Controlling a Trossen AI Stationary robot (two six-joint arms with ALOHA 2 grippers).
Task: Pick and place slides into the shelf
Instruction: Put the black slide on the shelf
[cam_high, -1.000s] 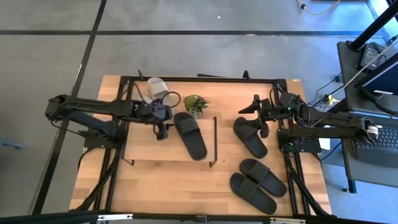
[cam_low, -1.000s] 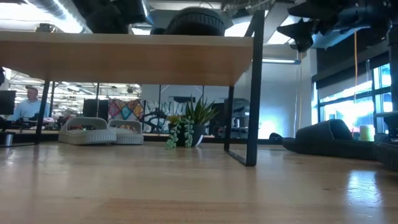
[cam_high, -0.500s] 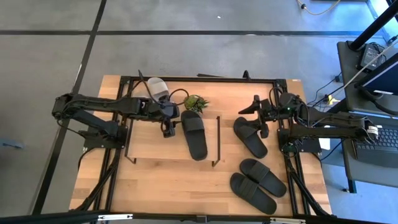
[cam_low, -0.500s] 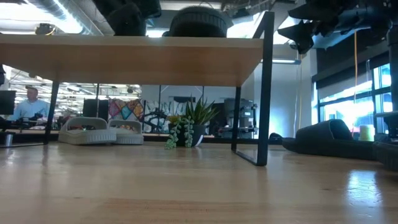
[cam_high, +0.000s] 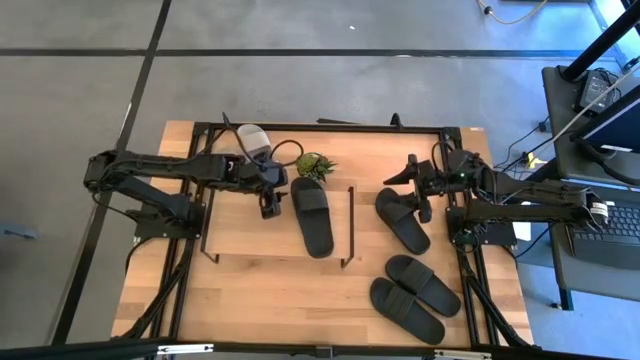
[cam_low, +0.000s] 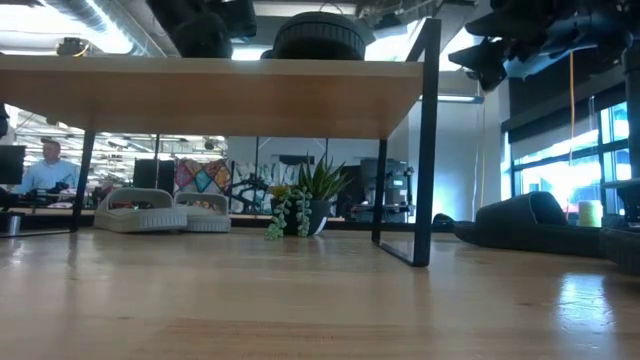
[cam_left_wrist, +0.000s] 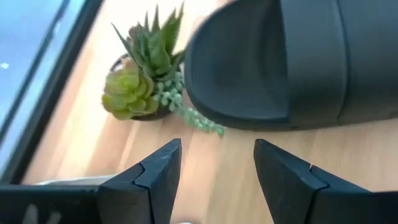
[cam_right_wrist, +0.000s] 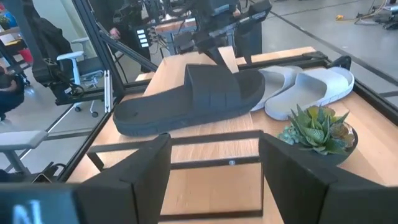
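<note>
The shelf (cam_high: 275, 230) serves as the reference here. One black slide (cam_high: 309, 215) lies flat on its board, close to the shelf's right-hand frame, with the toe end toward the potted plant (cam_high: 314, 166) that stands just behind the shelf's rear edge. The left gripper (cam_high: 267, 203) hovers over the board just beside that slide, on the side away from the frame; its fingers (cam_left_wrist: 152, 180) stand apart and hold nothing, and the wrist view shows the slide's rounded end and the plant directly ahead of them. The chief risk appears to be contact: a careless withdrawal or swing of this arm could nudge the slide askew on the board or tip the plant, since both lie close to the open fingers. Two pale slides (cam_right_wrist: 305, 90) rest behind the shelf, near the plant, and a reach for them would pass over or beside the plant's leaves. The right gripper (cam_high: 418, 187) hangs outside the shelf's right frame, above a second black slide (cam_high: 402, 219) on the table; its fingers (cam_right_wrist: 134, 171) are also spread and empty. Two more black slides (cam_high: 415, 295) lie farther out beyond that frame, toward the table's front. A descent that is off-centre could push the slide beneath the right gripper against the shelf's thin frame rather than capture its strap.
</note>
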